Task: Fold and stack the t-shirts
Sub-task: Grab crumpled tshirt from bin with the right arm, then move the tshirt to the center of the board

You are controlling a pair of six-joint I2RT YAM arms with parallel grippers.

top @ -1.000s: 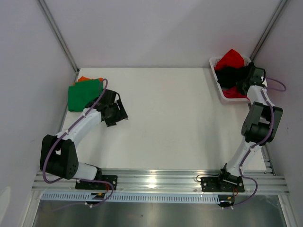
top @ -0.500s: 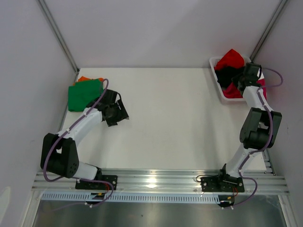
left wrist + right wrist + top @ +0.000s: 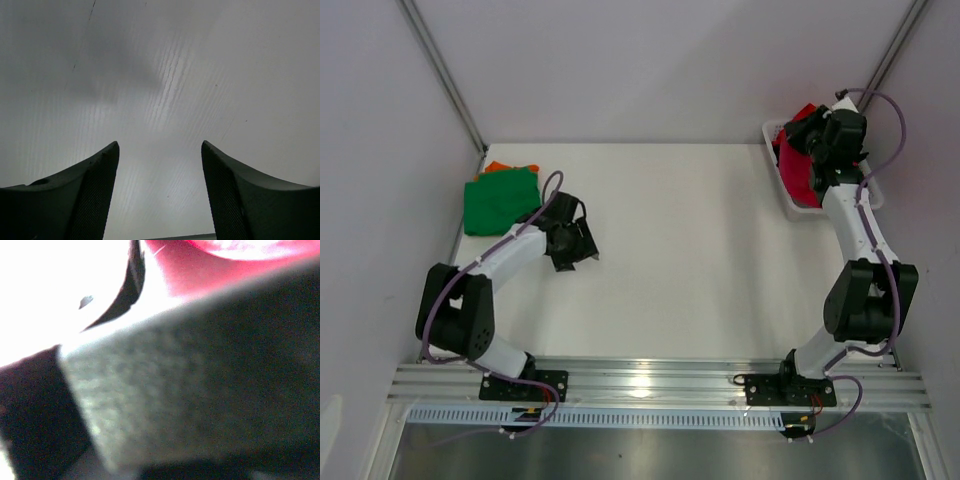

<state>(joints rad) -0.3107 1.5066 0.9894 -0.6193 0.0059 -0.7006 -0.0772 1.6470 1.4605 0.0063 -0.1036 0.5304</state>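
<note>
Now left gripper (image 3: 160, 146) spread wide, empty; right gripper (image 3: 813, 150) clamped, seemingly on pink-red t-shirt (image 3: 794, 177).

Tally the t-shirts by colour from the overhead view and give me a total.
Green t-shirt: 1
Orange t-shirt: 1, mostly covered by the green one
Red-pink cloth at the white basket: 1 mass, which cannot be split into separate shirts
Total: 3 told apart; more may lie hidden in the basket.
</note>
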